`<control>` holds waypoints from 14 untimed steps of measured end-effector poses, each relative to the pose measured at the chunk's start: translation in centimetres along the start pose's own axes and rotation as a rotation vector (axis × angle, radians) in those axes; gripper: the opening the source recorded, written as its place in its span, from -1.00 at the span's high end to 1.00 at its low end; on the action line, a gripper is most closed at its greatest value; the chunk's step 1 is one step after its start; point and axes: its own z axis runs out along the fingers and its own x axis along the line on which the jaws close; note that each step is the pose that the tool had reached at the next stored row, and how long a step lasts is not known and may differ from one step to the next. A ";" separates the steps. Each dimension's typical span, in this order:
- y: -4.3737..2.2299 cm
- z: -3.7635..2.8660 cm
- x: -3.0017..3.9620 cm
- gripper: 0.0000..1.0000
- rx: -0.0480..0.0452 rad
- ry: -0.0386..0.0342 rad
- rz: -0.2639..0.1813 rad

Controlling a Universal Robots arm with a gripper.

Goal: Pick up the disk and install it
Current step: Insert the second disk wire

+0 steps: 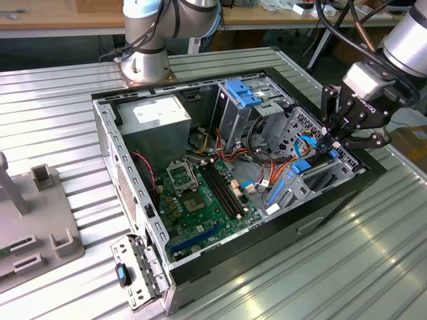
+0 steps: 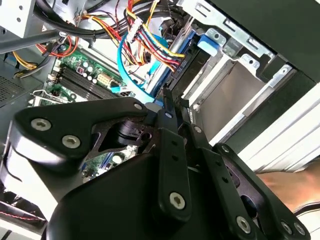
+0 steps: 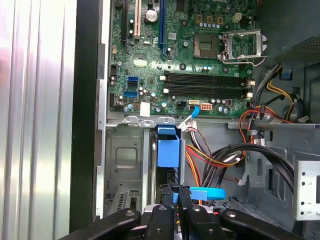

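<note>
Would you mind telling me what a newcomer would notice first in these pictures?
The open computer case with its green motherboard dominates the ribbed metal table. At the exterior view's right, the black gripper reaches into the drive bay, where the blue-railed disk sits on edge beside colourful cables.

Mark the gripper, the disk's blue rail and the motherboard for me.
gripper [image 1: 331, 141], exterior view, between its fingertips.
disk's blue rail [image 3: 167, 147], first wrist view, the flat blue face.
motherboard [image 1: 200, 203], exterior view, green board near the socket.
</note>
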 end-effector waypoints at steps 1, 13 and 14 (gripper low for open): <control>-0.46 0.11 0.01 0.67 -0.0129 -0.0014 0.001; -1.43 1.31 0.13 0.67 -0.0326 -0.0347 0.001; -1.51 1.58 0.16 0.67 -0.0331 -0.0380 0.001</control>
